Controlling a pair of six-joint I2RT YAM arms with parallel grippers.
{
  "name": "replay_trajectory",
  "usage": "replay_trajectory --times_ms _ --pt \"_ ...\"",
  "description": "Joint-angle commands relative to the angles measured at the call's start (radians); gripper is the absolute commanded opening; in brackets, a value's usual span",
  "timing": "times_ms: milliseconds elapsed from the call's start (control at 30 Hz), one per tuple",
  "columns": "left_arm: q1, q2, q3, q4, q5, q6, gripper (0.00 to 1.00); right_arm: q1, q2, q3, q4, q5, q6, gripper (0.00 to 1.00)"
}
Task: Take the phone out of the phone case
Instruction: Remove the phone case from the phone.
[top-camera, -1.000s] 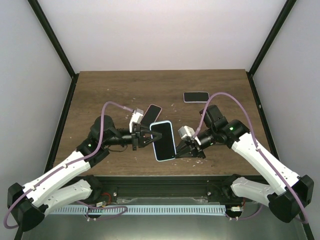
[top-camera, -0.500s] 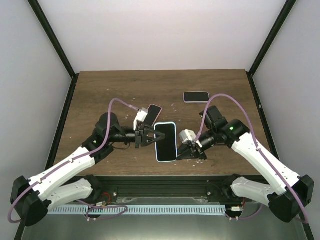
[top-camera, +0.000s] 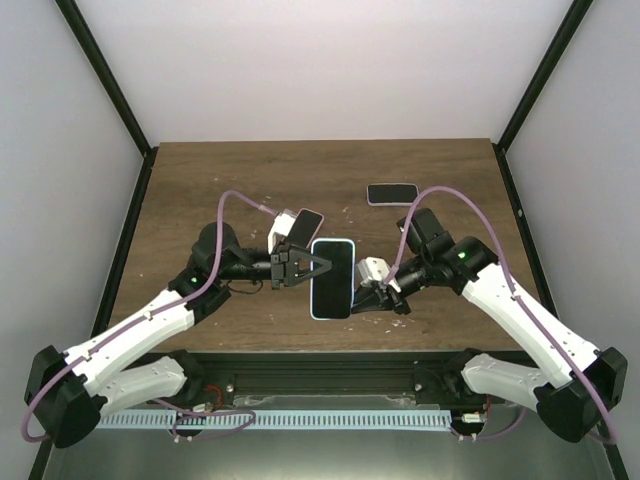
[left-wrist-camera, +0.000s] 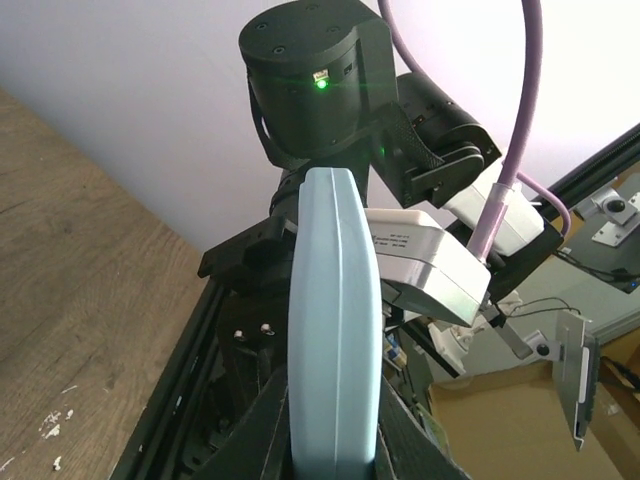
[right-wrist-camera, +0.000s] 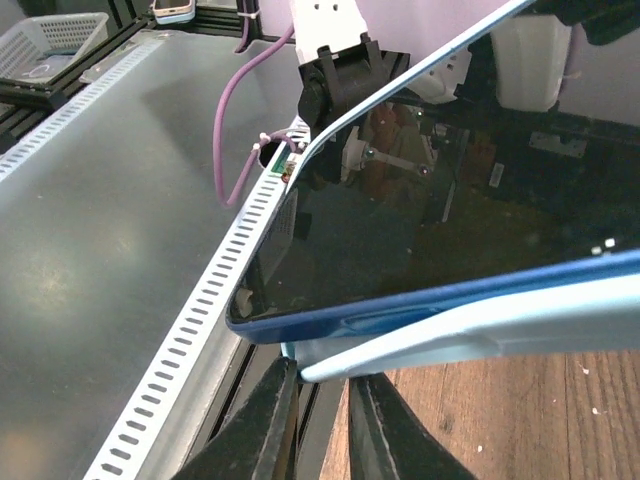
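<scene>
Centrally, both arms angle inward from lower corners; left gripper (top-camera: 316, 266) pinches phone case (left-wrist-camera: 335, 330) edge, right gripper (top-camera: 358, 294) nips opposite case lip, phone (top-camera: 331, 278) screen-up.

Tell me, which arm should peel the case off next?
Right. The right tool pinches the loose rim of the case, parted from the phone there. The left tool clamps the other edge, holding everything steady.

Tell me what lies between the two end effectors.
The cased phone, gripped at opposite edges by the left end effector and the right end effector; the top view shows it.
</scene>
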Motion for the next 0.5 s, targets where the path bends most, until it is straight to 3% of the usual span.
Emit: replay_trajectory --times_ms 0,467 --pt "-0.016 -0.024 0.014 0.082 0.035 -0.073 0.0 0.006 0.01 -0.011 0.238 0.035 0.071 0.07" --pt "-0.016 -0.075 -0.005 0.027 0.036 -0.049 0.0 -0.039 0.051 -0.059 0.495 0.006 0.349 0.18"
